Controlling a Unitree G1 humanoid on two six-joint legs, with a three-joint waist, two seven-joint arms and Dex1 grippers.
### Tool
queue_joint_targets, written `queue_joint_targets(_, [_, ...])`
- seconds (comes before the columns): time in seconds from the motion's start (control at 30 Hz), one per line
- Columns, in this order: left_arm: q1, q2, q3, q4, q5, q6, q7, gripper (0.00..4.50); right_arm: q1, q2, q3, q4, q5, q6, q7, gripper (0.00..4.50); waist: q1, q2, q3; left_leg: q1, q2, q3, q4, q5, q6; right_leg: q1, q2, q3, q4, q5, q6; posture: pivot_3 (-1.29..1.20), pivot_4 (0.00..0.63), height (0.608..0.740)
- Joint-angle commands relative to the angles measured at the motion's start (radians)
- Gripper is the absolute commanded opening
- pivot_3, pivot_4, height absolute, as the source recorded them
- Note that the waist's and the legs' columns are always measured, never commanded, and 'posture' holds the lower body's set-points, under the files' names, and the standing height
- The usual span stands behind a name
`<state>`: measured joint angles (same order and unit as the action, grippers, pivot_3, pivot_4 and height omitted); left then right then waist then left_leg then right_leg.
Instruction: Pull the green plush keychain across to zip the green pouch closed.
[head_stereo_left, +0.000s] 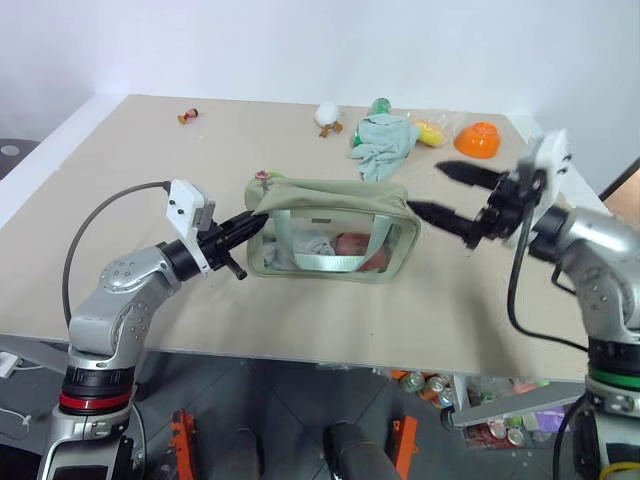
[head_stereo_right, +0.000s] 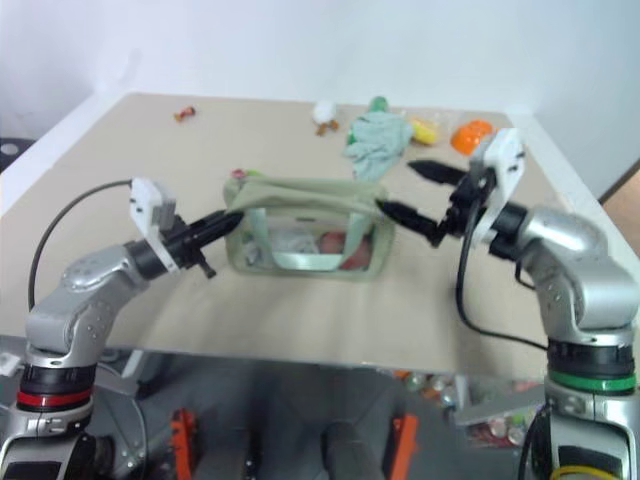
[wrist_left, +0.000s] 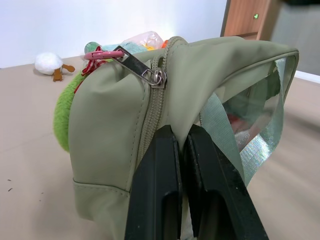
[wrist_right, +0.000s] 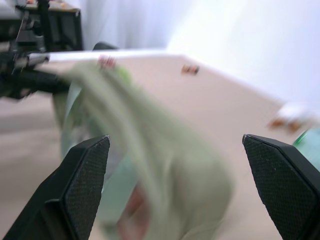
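Beige table (head_stereo_left: 300, 310), green pouch (head_stereo_left: 335, 232) central, far from edges

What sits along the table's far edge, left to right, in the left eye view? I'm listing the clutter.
Small red toy → white duck toy → green bottle → yellow toy → orange bowl.

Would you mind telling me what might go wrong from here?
1. The left gripper pinches only the pouch's end fabric beside the zipper; a pull could drag the pouch or slip off.
2. The right gripper hangs open, off the pouch, so its far end is unsupported.
3. The keychain hangs loose at the end and may snag.
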<state>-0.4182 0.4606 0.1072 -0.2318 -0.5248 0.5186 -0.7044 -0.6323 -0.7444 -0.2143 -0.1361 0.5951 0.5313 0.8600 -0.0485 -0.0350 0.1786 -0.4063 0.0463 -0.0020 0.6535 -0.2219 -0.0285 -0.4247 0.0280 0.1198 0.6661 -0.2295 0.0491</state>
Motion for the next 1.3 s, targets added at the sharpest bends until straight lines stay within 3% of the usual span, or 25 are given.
queue_joint_targets(0.03, [0.006, -0.006, -0.039, -0.066, -0.023, 0.001, -0.025, 0.0, -0.103, 0.05, 0.029, -0.024, 0.018, 0.029, -0.055, 4.46, 0.0, 0.0, 0.0, 0.0, 0.0, 0.0, 0.0, 0.0, 0.0, 0.0, 0.0, 0.0, 0.0, 0.0, 0.0, 0.0, 0.15, 0.74])
queue_joint_targets(0.2, [0.029, 0.004, -0.048, -0.109, -0.075, 0.041, -0.059, 0.0, -0.223, 0.154, 0.14, 0.063, -0.064, -0.007, -0.075, 4.46, 0.004, 0.0, 0.0, -0.001, 0.0, -0.001, 0.0, 0.0, 0.0, 0.0, -0.001, -0.001, -0.001, 0.0, 0.0, 0.0, 0.15, 0.74])
queue_joint_targets(0.6, [0.049, 0.066, -0.095, -0.136, -0.071, 0.037, -0.129, 0.0, -0.525, 0.352, 0.303, 0.607, -0.294, -0.316, 0.059, 4.46, -0.002, 0.001, 0.001, -0.002, 0.0, 0.0, -0.003, 0.0, 0.0, -0.002, -0.002, -0.002, -0.002, 0.0, -0.001, 0.0, 0.15, 0.74])
queue_joint_targets(0.97, [0.015, 0.048, -0.103, -0.097, -0.051, 0.0, -0.111, 0.0, -0.471, 0.373, 0.376, 0.542, -0.317, -0.273, 0.257, 4.46, 0.003, 0.001, 0.001, -0.003, -0.003, -0.003, -0.002, 0.0, 0.0, -0.001, -0.006, -0.006, -0.002, -0.001, -0.002, 0.0, 0.15, 0.74])
queue_joint_targets(1.3, [0.021, 0.046, -0.118, -0.102, -0.035, -0.013, -0.122, 0.0, -0.502, 0.383, 0.311, 0.618, -0.322, -0.275, 0.181, 4.46, 0.003, 0.001, 0.001, -0.003, -0.004, -0.004, -0.002, 0.0, 0.0, 0.0, -0.007, -0.007, -0.002, -0.001, -0.002, 0.0, 0.15, 0.74])
